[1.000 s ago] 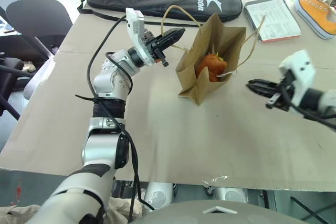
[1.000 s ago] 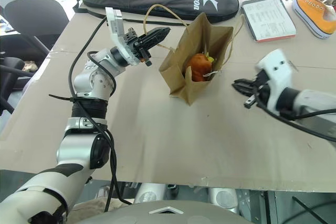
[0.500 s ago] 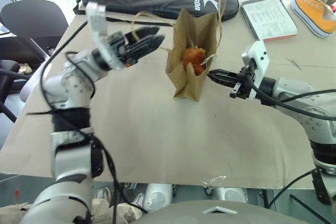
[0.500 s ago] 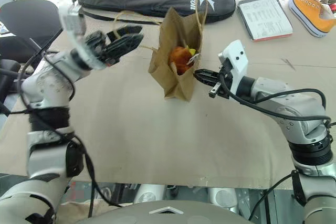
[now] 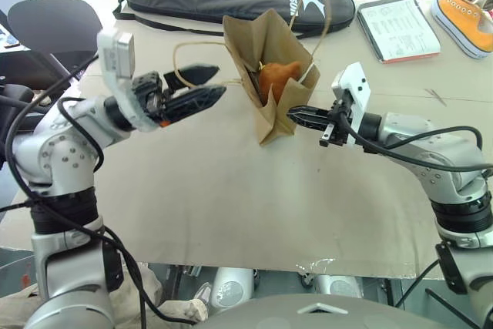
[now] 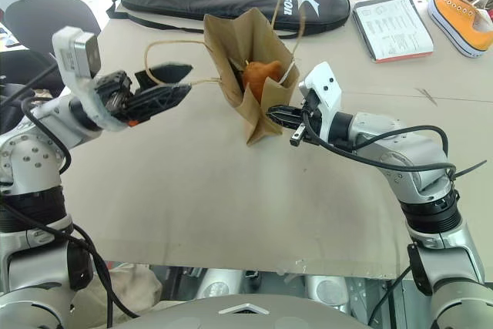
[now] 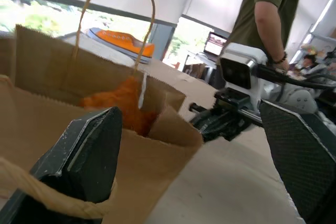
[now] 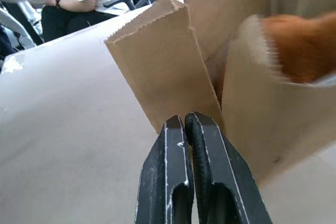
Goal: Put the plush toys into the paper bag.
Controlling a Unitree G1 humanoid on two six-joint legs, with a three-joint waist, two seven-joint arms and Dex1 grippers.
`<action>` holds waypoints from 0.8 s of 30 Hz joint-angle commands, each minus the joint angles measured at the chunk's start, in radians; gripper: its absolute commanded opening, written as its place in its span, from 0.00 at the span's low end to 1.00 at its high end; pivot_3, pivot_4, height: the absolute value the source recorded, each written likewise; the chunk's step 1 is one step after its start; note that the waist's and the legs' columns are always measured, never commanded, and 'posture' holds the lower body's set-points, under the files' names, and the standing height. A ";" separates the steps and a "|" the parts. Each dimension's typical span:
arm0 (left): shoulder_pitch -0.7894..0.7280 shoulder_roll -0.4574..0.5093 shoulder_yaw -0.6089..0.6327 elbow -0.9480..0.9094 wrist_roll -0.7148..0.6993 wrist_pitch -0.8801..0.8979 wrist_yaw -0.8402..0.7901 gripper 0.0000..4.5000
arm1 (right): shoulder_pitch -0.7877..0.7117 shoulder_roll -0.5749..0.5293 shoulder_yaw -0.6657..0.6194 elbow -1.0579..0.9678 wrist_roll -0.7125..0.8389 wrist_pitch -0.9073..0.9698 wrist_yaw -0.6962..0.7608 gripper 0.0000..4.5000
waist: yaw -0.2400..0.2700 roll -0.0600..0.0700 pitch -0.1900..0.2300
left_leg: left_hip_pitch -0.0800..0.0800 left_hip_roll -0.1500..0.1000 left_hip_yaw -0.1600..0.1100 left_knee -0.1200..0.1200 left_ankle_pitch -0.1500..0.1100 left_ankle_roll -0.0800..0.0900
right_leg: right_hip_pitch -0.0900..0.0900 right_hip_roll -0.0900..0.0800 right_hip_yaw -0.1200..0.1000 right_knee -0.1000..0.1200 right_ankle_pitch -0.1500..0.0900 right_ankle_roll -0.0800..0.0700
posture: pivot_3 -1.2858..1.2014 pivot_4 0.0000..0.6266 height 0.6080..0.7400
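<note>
- Left eye view: bag [image 5: 269, 75] tilted on table [image 5: 231, 190], orange toy [image 5: 277, 76] inside.
- Left gripper [image 5: 206, 86] spread wide, handle [image 5: 189, 48] between fingers.
- Right gripper [image 5: 296, 114] clenched at bag's edge.

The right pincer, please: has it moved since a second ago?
Yes. The right pincer has moved toward the robot's left, from clear of the paper bag up to its side.

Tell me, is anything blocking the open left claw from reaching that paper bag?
Nothing visible. The left gripper hangs open beside the bag, with one twine handle looping between its fingers and only bare table below. The right gripper, shut, is at the bag's other side.
</note>
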 commanded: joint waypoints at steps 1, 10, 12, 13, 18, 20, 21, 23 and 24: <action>-0.012 0.075 -0.007 0.012 0.049 -0.049 -0.060 0.99 | -0.042 0.035 -0.031 -0.002 0.002 -0.018 0.010 0.00 | -0.008 0.000 0.000 | 0.000 0.000 0.000 0.000 0.000 0.000 | 0.000 0.000 0.000 0.000 0.000 0.000 | 0.52 0.24 1.00; 0.123 0.085 0.023 -0.057 0.012 -0.035 -0.054 0.99 | -0.035 0.030 -0.029 0.011 -0.046 -0.029 0.067 0.00 | -0.002 0.000 0.000 | 0.000 0.001 0.001 -0.002 0.000 0.000 | -0.001 0.000 0.001 -0.001 0.000 0.000 | 0.52 0.24 1.00; 0.108 0.075 0.036 -0.049 0.013 -0.047 -0.033 0.99 | -0.028 0.030 -0.043 -0.027 0.001 -0.002 0.086 0.00 | 0.000 0.000 0.000 | 0.000 0.001 0.000 -0.002 0.000 0.000 | -0.001 0.000 0.000 0.000 0.000 0.000 | 0.52 0.24 1.00; 0.099 0.072 0.040 -0.046 0.009 -0.048 -0.023 0.99 | -0.026 0.029 -0.049 -0.042 0.019 0.010 0.094 0.00 | 0.000 0.000 0.000 | 0.000 0.001 0.000 -0.001 0.000 0.000 | -0.001 0.000 0.000 0.000 0.000 0.000 | 0.52 0.24 1.00; 0.048 0.034 0.021 -0.045 0.043 -0.088 0.049 0.99 | -0.016 0.004 -0.093 -0.132 0.124 0.079 0.118 0.00 | 0.001 0.000 0.000 | 0.000 0.000 0.000 -0.001 0.000 0.000 | -0.001 -0.001 0.000 0.000 0.000 0.000 | 0.52 0.24 1.00; 0.055 0.041 0.013 -0.037 0.087 -0.112 0.075 0.99 | -0.020 -0.014 -0.126 -0.159 0.154 0.105 0.102 0.00 | 0.000 0.000 0.000 | 0.000 0.000 0.000 -0.001 0.000 0.000 | 0.000 -0.001 0.000 0.000 0.000 0.000 | 0.52 0.24 1.00; 0.061 0.047 0.010 -0.034 0.109 -0.125 0.082 0.99 | -0.022 -0.022 -0.139 -0.169 0.164 0.116 0.094 0.00 | -0.001 0.000 0.000 | 0.000 0.000 0.000 -0.001 0.000 0.000 | 0.000 -0.001 0.000 0.000 0.000 0.000 | 0.52 0.24 1.00; 0.064 0.037 0.032 -0.029 0.105 -0.141 0.088 0.99 | -0.023 -0.062 -0.165 -0.188 0.169 0.153 0.069 0.00 | -0.002 0.000 0.000 | 0.000 0.000 0.000 -0.001 0.000 0.000 | 0.000 -0.001 0.000 0.000 0.000 0.000 | 0.52 0.24 1.00; 0.062 0.034 0.039 -0.032 0.094 -0.142 0.084 0.99 | -0.023 -0.082 -0.170 -0.194 0.165 0.166 0.060 0.00 | -0.001 0.000 0.000 | 0.000 0.000 0.000 -0.001 0.000 0.000 | 0.000 -0.001 0.000 0.000 0.000 0.000 | 0.52 0.24 1.00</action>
